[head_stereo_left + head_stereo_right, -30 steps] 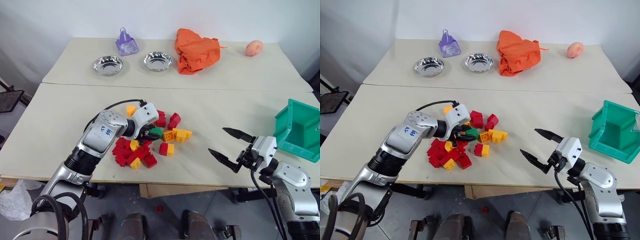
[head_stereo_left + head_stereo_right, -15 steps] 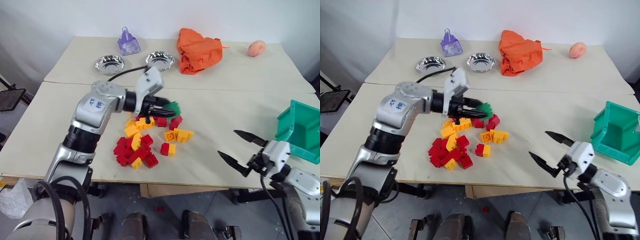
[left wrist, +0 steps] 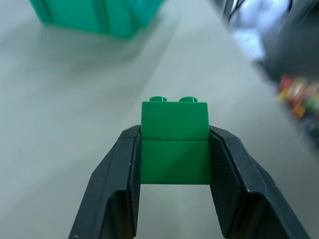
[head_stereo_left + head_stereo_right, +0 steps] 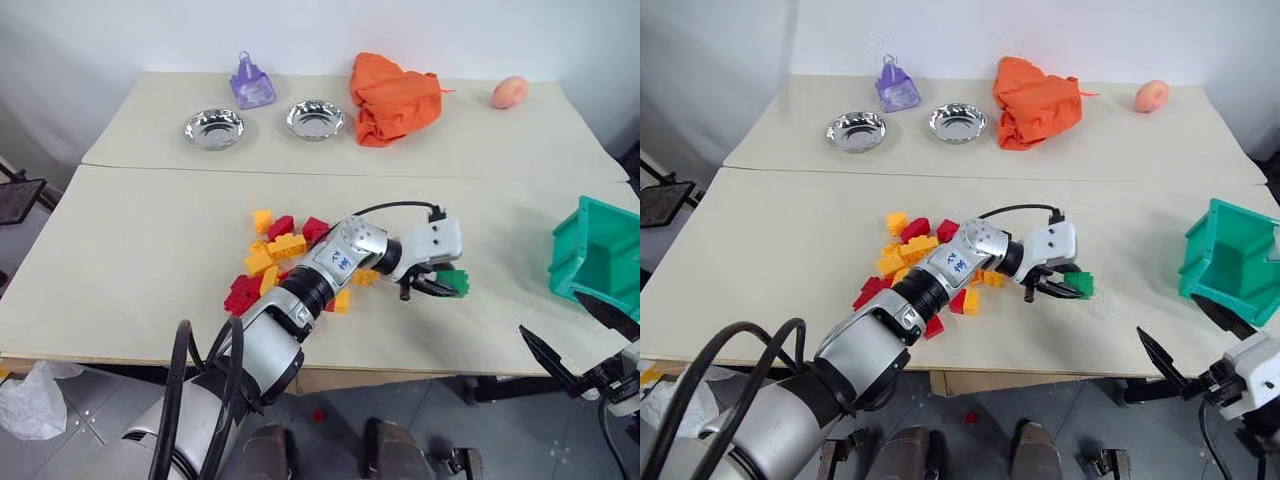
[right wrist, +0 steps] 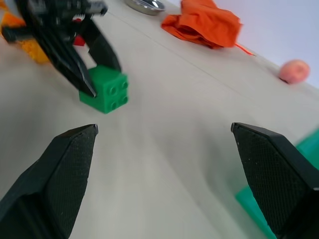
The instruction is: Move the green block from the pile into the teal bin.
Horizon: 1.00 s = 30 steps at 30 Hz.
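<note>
Your left claw (image 4: 440,284) is clamped on the green block (image 4: 455,281), one black finger (image 3: 122,174) pressed to each side of it, studs pointing away from the wrist. The block hangs just above the bare surface (image 4: 150,250), to the right of the pile (image 4: 285,265) of red and yellow bricks and well short of the teal bin (image 4: 600,258), which sits at the right edge of the surface. The left arm reaches across over the pile, so some of the bricks are hidden under it. Your right claw (image 4: 575,345) is low at the near right corner, its two fingers spread wide apart with nothing between them; through its wrist camera you look between those fingers at the green block (image 5: 104,89) in the other claw. Along the far side of the surface you have two steel bowls (image 4: 215,129), a small purple bag (image 4: 252,84), a crumpled orange cloth (image 4: 393,98) and a peach-coloured round thing (image 4: 509,92), all well apart from the block and the bin.
</note>
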### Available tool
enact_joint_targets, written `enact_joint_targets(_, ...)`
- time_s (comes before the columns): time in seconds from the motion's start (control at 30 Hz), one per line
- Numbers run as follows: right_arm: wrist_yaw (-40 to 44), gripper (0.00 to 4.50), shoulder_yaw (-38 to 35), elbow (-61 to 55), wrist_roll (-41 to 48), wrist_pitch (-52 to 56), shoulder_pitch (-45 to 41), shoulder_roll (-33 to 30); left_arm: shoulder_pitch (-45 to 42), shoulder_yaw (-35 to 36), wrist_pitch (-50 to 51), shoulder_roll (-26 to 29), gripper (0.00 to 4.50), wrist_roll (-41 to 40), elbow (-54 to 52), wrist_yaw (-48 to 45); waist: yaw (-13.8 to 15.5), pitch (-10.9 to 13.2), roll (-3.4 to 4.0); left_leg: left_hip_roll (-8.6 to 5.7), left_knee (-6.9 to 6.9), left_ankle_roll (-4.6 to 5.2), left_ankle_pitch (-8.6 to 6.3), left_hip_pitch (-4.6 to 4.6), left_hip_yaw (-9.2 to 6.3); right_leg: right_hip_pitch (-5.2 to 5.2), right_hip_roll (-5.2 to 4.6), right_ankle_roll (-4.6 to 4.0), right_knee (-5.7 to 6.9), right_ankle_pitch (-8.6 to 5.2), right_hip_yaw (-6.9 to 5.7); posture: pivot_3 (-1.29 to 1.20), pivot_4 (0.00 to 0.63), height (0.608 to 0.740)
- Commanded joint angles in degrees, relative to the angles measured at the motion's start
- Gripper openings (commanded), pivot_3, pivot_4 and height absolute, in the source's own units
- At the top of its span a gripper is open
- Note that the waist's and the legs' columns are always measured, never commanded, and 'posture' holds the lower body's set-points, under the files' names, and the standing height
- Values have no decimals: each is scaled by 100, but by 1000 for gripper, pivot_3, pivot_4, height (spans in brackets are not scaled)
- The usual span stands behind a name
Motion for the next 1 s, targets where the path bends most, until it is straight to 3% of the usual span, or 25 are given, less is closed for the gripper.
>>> enact_joint_targets(0.03,-149,4500,-57,-358,115,-97,104,174,-114,265,-328,-272,2766,-32,65,-11,8,-1,1,0,4,1,-1,-5,-1,0,0,0,4,0,-1,0,150,740)
enact_joint_targets(0.17,-91,4500,0,-335,132,-61,132,191,-40,812,-648,-222,3921,-501,-153,-463,29,-1,1,-1,7,8,-4,-9,-3,0,-1,0,4,1,-1,0,150,740)
enact_joint_targets(0.4,406,4500,242,77,586,910,-693,-830,712,1626,-1055,748,3921,-1419,-1528,-2004,-63,-7,13,1,7,8,-4,-1,-1,0,-1,-1,19,1,-2,0,150,740)
enact_joint_targets(0.5,742,4500,668,442,581,1571,-1507,-1646,1327,2009,-1361,1641,4455,-1757,-2385,-2481,-100,-6,13,5,8,4,-1,1,-6,-2,0,-8,34,-1,-4,0,150,740)
enact_joint_targets(0.6,972,4500,1023,681,493,1913,-2030,-2074,1766,2052,-1091,2240,4481,-1794,-2970,-2584,-132,-7,18,2,14,4,0,1,-11,-1,0,-8,38,0,0,0,150,740)
enact_joint_targets(0.7,1324,4500,1941,956,256,2563,-3010,-2659,2511,2343,-920,3056,4481,-1937,-3743,-2602,-132,-5,17,2,17,4,0,-3,-14,-1,0,-6,38,1,-5,0,150,740)
enact_joint_targets(0.83,1521,4500,3201,1468,-348,3288,-4501,-2862,3605,2620,-143,3799,4481,-2319,-4912,-2553,-141,-3,13,5,35,4,-2,-10,-20,0,0,-5,42,2,-10,0,150,740)
enact_joint_targets(1.0,1753,4500,4210,2036,-1025,3699,-5495,-2764,4308,2727,416,4094,4481,-2546,-5857,-2223,-4,-3,13,5,53,5,-6,-25,-32,0,-1,-5,46,2,-18,0,150,740)
